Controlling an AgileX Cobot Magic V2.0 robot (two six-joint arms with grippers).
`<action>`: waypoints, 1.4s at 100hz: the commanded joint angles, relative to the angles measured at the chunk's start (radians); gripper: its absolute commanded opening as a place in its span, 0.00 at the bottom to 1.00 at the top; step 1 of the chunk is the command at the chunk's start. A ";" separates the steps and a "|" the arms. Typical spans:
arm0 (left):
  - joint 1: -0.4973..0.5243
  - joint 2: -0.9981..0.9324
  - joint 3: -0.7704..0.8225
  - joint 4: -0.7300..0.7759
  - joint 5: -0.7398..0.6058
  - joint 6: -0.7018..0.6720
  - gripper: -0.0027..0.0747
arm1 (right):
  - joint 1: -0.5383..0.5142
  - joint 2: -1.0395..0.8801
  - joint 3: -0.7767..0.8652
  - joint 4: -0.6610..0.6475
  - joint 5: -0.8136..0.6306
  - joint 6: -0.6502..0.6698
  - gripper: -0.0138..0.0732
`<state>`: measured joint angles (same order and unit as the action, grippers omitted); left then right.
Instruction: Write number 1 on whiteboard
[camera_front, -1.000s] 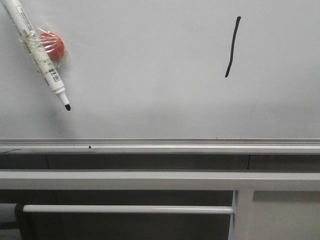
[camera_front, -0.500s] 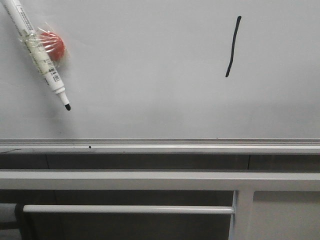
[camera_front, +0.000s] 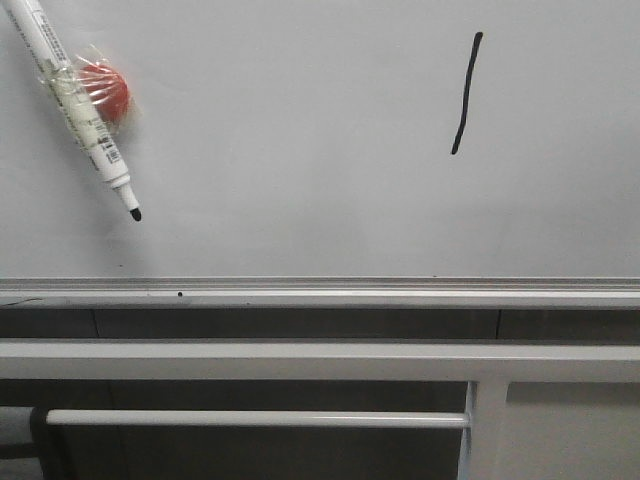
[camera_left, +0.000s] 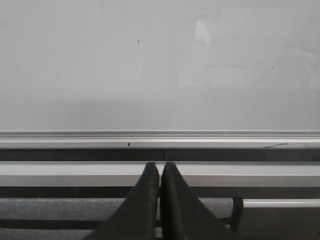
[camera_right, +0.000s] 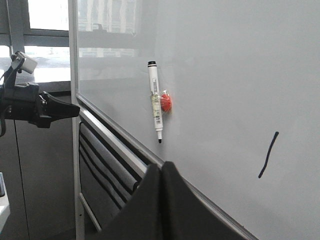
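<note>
The whiteboard (camera_front: 300, 150) fills the front view, a pale glossy panel with a silver bottom rail (camera_front: 320, 290). The number 1 (camera_front: 466, 93) is a thin black slanted stroke on its upper right, also visible as the number 1 (camera_right: 268, 155) in the right wrist view. A white marker (camera_front: 78, 110) hangs tilted at the board's upper left, taped to a red magnet (camera_front: 106, 90), cap off, tip down. My left gripper (camera_left: 160, 167) is shut and empty, below the rail. My right gripper (camera_right: 161, 166) is shut and empty, off the board; the marker (camera_right: 155, 102) shows beyond it.
White metal frame bars (camera_front: 320, 360) run under the board, with a thinner rail (camera_front: 250, 418) and an upright post (camera_front: 485, 430) lower down. In the right wrist view my left arm (camera_right: 35, 107) stands out from the board's left edge, near a window.
</note>
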<state>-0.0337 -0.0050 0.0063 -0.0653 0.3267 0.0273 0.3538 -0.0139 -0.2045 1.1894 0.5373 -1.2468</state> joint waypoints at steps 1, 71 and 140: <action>0.003 -0.022 0.006 -0.006 -0.069 -0.002 0.01 | -0.003 -0.010 -0.035 0.023 -0.049 -0.004 0.09; 0.003 -0.022 0.006 -0.006 -0.069 -0.002 0.01 | -0.190 -0.010 0.093 -0.970 -0.343 1.141 0.09; 0.003 -0.022 0.006 -0.006 -0.069 -0.002 0.01 | -0.452 -0.010 0.244 -1.342 -0.220 1.410 0.09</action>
<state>-0.0331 -0.0050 0.0063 -0.0653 0.3267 0.0273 -0.0903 -0.0139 0.0158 -0.0899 0.3212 0.1611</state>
